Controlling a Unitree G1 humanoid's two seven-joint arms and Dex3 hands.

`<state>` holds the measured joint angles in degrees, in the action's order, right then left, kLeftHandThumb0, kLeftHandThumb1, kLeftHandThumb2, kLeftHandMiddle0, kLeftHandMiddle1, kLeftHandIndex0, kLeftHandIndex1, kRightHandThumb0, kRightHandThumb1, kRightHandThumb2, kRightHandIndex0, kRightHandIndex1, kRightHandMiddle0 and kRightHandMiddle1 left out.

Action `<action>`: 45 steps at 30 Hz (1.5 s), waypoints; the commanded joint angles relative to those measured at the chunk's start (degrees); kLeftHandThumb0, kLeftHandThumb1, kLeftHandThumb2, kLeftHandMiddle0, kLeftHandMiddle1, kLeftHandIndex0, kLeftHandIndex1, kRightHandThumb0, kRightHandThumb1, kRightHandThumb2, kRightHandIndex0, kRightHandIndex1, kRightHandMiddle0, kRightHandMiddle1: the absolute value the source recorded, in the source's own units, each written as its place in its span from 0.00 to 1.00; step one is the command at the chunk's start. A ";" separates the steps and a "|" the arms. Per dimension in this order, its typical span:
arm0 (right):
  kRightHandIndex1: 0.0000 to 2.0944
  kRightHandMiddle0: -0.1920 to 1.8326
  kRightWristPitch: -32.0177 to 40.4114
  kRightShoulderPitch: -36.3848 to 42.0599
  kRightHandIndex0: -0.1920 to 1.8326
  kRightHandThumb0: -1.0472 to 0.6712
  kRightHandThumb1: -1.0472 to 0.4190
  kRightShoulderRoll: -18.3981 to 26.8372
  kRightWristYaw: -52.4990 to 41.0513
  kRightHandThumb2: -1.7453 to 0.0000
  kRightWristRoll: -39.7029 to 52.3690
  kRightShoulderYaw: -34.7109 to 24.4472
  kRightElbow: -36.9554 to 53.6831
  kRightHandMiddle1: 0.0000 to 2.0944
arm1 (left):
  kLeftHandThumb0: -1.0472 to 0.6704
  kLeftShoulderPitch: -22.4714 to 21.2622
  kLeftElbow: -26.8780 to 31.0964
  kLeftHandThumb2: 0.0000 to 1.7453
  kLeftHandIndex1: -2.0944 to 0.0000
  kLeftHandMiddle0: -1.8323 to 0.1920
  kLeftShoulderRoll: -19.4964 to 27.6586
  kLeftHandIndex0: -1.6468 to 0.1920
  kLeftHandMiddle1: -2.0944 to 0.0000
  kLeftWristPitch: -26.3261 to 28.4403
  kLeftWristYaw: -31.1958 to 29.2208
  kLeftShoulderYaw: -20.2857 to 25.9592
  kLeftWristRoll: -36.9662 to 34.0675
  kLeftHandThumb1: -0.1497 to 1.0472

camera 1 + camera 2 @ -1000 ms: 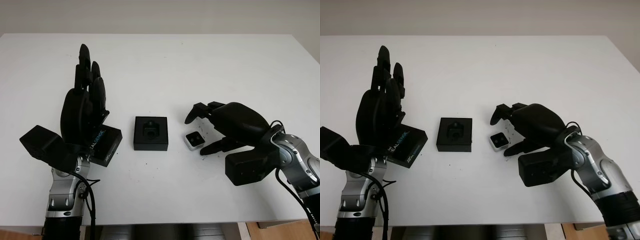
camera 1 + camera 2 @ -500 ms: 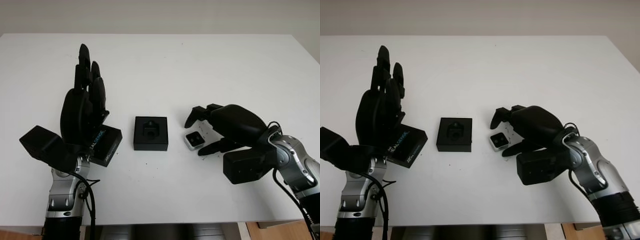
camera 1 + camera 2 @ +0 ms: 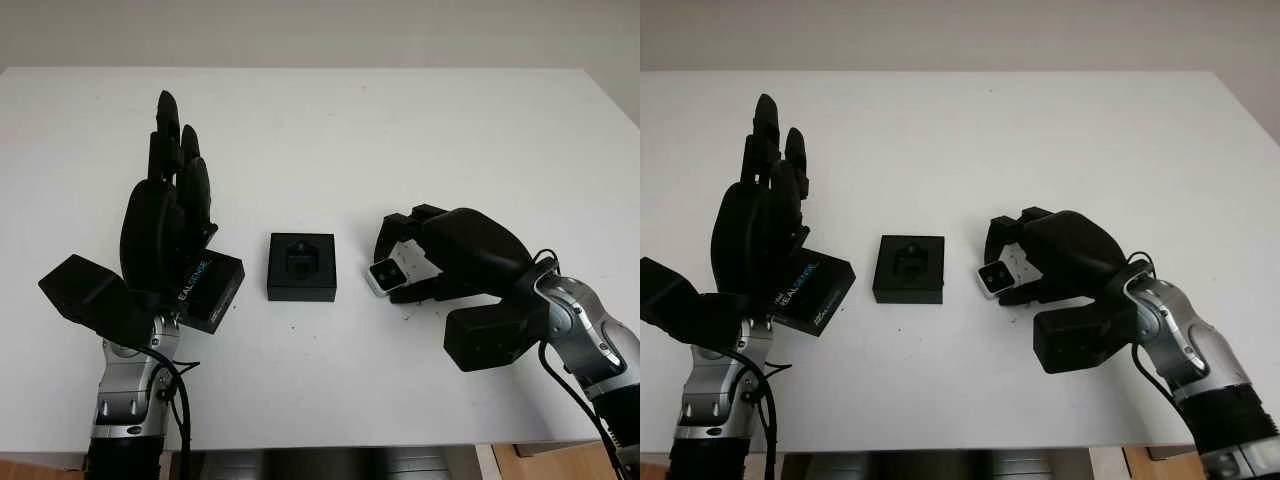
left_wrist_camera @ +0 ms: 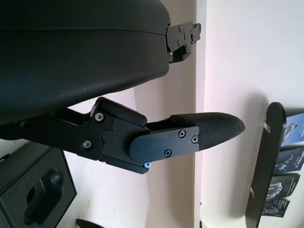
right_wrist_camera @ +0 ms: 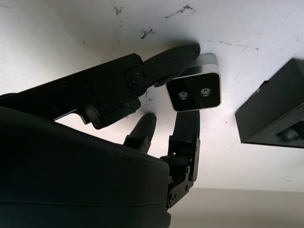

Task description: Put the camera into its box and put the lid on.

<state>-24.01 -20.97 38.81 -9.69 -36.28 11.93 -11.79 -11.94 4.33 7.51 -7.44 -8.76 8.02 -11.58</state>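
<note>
A small silver camera (image 3: 385,274) with a dark face sits tilted just right of the open black box (image 3: 301,266). My right hand (image 3: 400,255) is curled around the camera, with a finger on its upper edge and the thumb under it; the wrist view shows the camera (image 5: 197,90) pinched between black fingertips (image 5: 183,52). The box holds a moulded black insert and nothing else. Its black lid (image 3: 208,288), printed with blue lettering, lies on the table left of the box. My left hand (image 3: 178,150) stands upright and open over the lid's left part.
The white table (image 3: 330,140) stretches far behind the objects. Its front edge (image 3: 330,445) runs close below both arms. A few dark specks (image 3: 405,317) mark the surface by the right hand.
The right hand's fingers have closed in on the camera, which now tilts up and sits a little nearer the box. The left hand, the lid and the box have not moved.
</note>
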 commanded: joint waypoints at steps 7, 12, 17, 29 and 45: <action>0.48 0.26 -0.13 -0.02 0.27 0.37 0.01 -0.37 -0.18 0.97 0.63 0.26 -1.68 0.71 | 0.17 0.81 0.07 0.33 1.00 1.00 -0.37 1.00 1.00 -0.97 -0.32 0.24 -0.01 1.00; 0.49 0.26 -0.10 0.40 0.21 0.39 0.03 -3.11 0.36 0.97 6.82 -1.47 -4.24 0.77 | 0.17 0.80 -0.25 0.33 1.00 1.00 -0.46 1.00 1.00 -1.39 -0.71 0.30 -0.32 1.00; 0.44 0.22 3.45 0.27 0.13 0.39 0.03 -6.54 -1.55 0.97 14.49 -3.71 -6.02 0.85 | 0.17 0.69 -0.60 0.33 1.00 1.00 -0.44 1.00 1.00 -1.36 -0.77 0.24 -0.45 1.00; 0.15 0.22 11.89 0.74 0.22 0.38 0.03 -9.66 -4.21 0.97 20.65 -6.55 -2.56 0.81 | 0.16 0.69 -0.83 0.34 1.00 1.00 -0.36 1.00 1.00 -1.46 -0.73 0.05 0.25 1.00; 0.10 0.21 16.90 -1.05 0.21 0.33 0.01 -14.92 -5.38 0.97 29.14 -10.15 3.60 0.83 | 0.16 0.63 -0.77 0.33 1.00 1.00 -0.37 1.00 1.00 -1.34 -0.72 0.30 -0.11 1.00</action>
<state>-7.35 -20.73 24.54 -14.96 -7.84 2.54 -9.95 -11.69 3.54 7.15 -8.54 -9.52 8.10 -11.71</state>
